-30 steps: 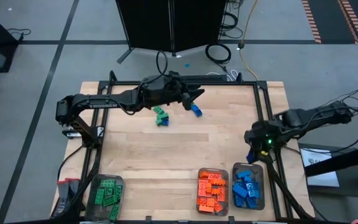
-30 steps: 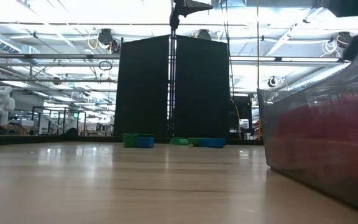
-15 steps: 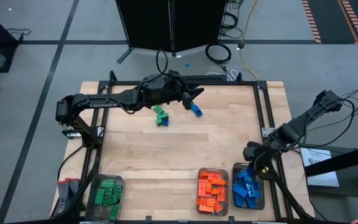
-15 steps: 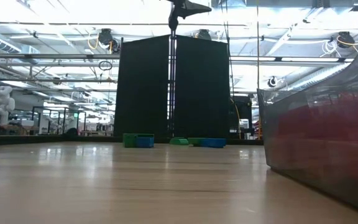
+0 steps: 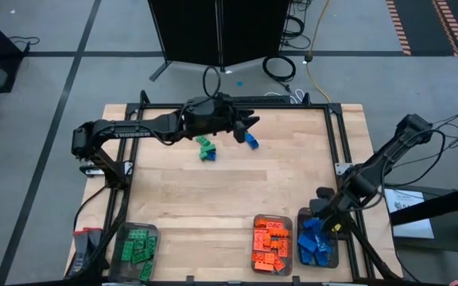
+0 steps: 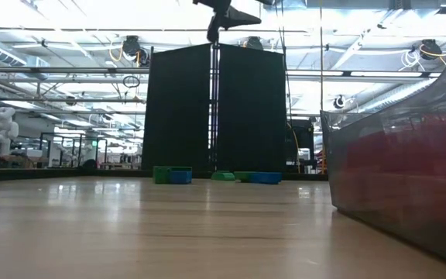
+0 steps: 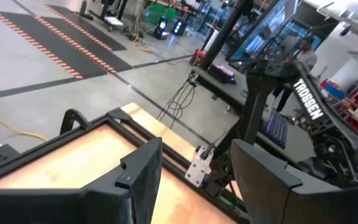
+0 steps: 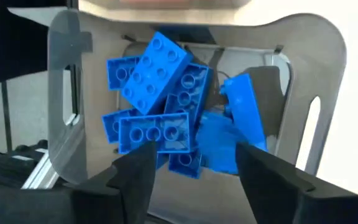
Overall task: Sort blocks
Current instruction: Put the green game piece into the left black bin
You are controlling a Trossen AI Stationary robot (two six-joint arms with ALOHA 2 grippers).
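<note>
Jaws parted and empty, your right gripper (image 5: 322,216) hangs over the blue blocks (image 8: 166,109) in their tray (image 5: 334,238); your left gripper (image 5: 249,123), also parted, hovers by loose blocks (image 5: 206,148).

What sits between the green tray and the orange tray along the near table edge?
Nothing: bare wood separates the green tray from the orange tray, seen in the high view.

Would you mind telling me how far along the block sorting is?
Mostly done: the green tray, orange tray and blue tray hold sorted blocks. The right end effector hangs open over the blue tray. A few green and blue blocks remain by the left end effector.
</note>
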